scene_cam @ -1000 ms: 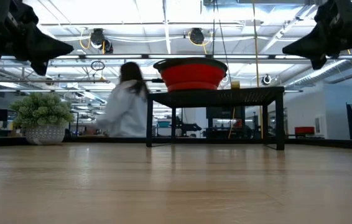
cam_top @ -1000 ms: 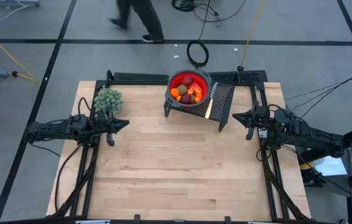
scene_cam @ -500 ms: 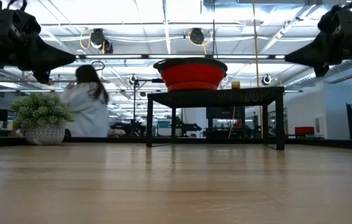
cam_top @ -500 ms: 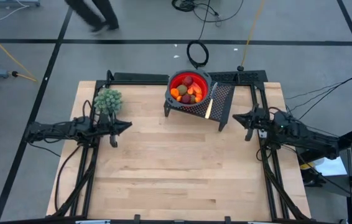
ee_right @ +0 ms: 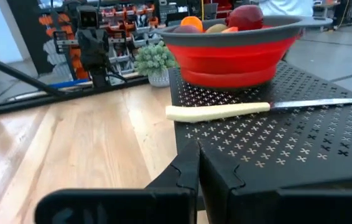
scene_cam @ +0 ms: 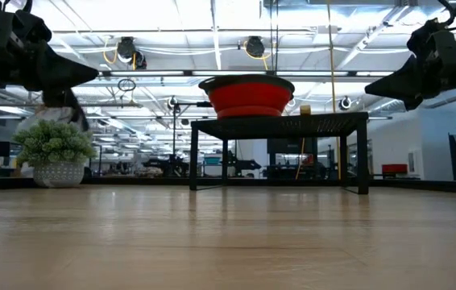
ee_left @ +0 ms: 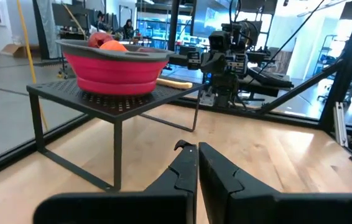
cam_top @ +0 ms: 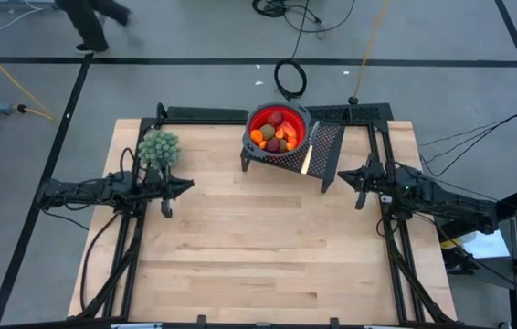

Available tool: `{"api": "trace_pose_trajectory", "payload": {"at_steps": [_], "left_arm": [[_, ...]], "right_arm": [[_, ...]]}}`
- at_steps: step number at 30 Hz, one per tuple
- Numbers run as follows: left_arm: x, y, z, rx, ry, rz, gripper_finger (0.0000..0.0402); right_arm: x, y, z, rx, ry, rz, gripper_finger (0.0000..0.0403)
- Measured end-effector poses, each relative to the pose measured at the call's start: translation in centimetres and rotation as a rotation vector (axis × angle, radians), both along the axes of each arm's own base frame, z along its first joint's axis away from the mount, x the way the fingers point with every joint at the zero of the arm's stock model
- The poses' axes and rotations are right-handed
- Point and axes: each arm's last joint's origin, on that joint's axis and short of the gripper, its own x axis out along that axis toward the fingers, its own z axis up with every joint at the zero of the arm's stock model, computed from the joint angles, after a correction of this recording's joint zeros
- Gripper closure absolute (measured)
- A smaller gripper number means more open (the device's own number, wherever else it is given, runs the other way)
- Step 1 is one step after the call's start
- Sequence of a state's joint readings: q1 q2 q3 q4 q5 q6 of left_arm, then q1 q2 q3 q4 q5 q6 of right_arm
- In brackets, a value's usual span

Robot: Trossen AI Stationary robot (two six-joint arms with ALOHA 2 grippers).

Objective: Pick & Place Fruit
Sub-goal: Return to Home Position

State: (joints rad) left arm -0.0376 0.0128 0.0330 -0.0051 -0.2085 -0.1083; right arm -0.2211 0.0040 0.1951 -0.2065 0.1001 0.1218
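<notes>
The fruit (cam_top: 275,135) lies heaped in a red bowl (cam_top: 251,122) on a black perforated stand (cam_top: 329,144) at the table's far middle. Red, orange and brownish-green pieces show over the rim in the right wrist view (ee_right: 226,22). My left gripper (cam_top: 188,184) hangs shut and level over the table's left side, pointing toward the stand, with nothing in it (ee_left: 198,149). My right gripper (cam_top: 344,172) hangs shut and level at the right, beside the stand's right end, also with nothing in it (ee_right: 199,149).
A yellow-handled knife (ee_right: 216,111) lies on the stand to the right of the bowl. A potted green clump (cam_top: 159,147) stands at the far left, near my left arm. Bare wood table (cam_top: 258,247) stretches between the arms and toward the near edge. A person walks on the floor beyond the far edge.
My right gripper has sunk a little, staying shut and level. The person beyond the table has walked toward the left.
</notes>
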Motion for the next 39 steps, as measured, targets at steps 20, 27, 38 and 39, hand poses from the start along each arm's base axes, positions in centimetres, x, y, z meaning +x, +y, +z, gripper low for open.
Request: {"api": "trace_pose_trajectory", "payload": {"at_steps": [20,27,38,39], "left_arm": [[-0.01,0.1,0.03,0.05,0.003,0.037,0.0383],[-0.01,0.1,0.04,0.05,0.001,0.038,0.0378],[-0.01,0.1,0.05,0.05,-0.001,0.038,0.0378],[-0.01,0.1,0.05,0.05,-0.001,0.038,0.0378]], "right_arm": [[0.09,0.28,0.11,-0.124,0.024,0.111,0.0403],[0.09,0.28,-0.07,-0.092,0.034,0.112,0.0403],[0.12,0.28,-0.02,-0.092,0.031,0.112,0.0403],[0.12,0.28,-0.03,-0.092,0.032,0.112,0.0402]]}}
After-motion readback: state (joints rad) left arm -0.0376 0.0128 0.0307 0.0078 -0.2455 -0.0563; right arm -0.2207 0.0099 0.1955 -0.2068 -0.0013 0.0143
